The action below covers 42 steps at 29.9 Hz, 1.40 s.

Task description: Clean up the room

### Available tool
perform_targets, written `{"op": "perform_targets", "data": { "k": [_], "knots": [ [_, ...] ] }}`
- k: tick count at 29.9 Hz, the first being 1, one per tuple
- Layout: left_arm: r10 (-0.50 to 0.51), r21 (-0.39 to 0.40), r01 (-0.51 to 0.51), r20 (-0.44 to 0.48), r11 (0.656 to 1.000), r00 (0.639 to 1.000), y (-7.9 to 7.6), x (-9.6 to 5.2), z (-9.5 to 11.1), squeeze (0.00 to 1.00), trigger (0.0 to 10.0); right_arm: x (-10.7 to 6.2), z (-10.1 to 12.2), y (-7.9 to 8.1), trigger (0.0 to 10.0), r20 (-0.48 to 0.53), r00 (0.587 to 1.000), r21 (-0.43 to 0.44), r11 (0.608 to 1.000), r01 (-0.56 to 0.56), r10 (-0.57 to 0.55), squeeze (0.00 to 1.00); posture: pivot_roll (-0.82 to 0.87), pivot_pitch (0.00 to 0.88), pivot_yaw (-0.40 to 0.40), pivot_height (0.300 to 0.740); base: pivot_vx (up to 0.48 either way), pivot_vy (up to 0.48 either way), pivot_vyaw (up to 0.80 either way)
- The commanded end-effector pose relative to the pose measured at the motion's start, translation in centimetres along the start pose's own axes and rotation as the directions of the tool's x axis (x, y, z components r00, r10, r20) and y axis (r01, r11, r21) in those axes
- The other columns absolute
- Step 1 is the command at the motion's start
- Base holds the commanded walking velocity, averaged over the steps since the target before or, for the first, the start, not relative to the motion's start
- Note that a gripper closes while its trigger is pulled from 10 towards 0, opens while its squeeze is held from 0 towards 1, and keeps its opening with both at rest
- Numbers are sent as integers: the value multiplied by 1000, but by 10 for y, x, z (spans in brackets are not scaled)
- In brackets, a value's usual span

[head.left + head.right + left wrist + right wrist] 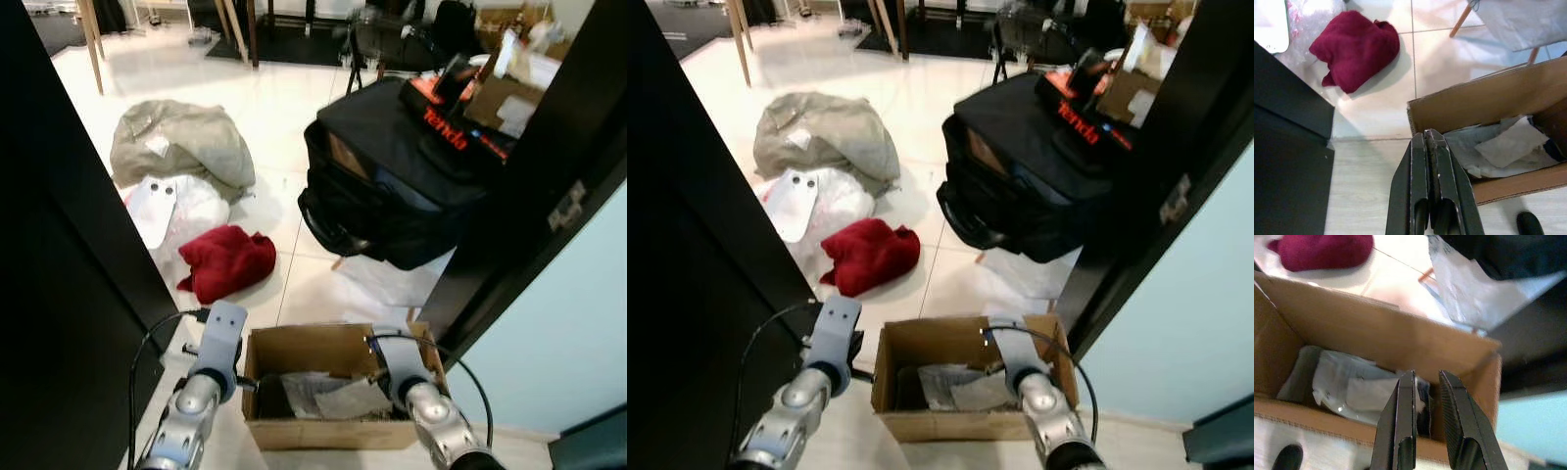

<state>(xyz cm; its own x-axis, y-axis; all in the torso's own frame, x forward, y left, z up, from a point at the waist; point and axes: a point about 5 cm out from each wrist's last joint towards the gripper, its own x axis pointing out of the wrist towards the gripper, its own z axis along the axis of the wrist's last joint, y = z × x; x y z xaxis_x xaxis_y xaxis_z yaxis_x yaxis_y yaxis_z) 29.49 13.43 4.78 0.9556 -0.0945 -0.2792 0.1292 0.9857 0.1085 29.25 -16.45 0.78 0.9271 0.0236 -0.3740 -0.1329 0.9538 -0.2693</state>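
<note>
Where the pale tiled floor (284, 108) meets a dark doorway, an open cardboard box (333, 429) holding crumpled paper (1503, 147) sits between the two arms. The left gripper (1429, 139), fingers pressed together and empty, hangs at the box's left wall; the right gripper (1425, 379), fingers slightly parted and empty, hovers above the box's right end. Beyond lie a red cloth (227, 260), white plastic bag (196, 206), grey sack (181, 142) and black bag (392, 181).
</note>
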Motion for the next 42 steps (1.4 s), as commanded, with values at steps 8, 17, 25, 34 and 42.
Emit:
{"op": "perform_targets", "data": {
  "k": [8,17,25,34,42],
  "knots": [
    [49,51,-48,-16,998,999,2,-11,-15,0,10000,-16,-11,1,10000,0,998,76,995,57,-57,0,-16,59,-3,740,0,0,0],
    [80,-45,-82,-51,996,996,3,-14,-21,0,10000,-13,3,-2,10000,31,999,54,998,38,-39,0,-13,58,-20,740,0,0,0],
    [64,0,-64,-48,998,997,-1,-12,-19,0,10000,-14,5,-2,10000,27,999,47,999,28,-30,0,-12,59,-17,740,0,-300,0],
    [43,-26,-44,-49,999,998,-5,-9,-15,0,10000,-16,2,-2,10000,3,1000,51,998,26,-26,0,-10,67,-10,740,0,0,0],
    [30,-25,-31,-50,999,998,-6,-9,-14,0,10000,-18,1,-1,10000,-12,1000,59,998,19,-18,0,-10,70,-2,740,0,0,0]
  ]
}}
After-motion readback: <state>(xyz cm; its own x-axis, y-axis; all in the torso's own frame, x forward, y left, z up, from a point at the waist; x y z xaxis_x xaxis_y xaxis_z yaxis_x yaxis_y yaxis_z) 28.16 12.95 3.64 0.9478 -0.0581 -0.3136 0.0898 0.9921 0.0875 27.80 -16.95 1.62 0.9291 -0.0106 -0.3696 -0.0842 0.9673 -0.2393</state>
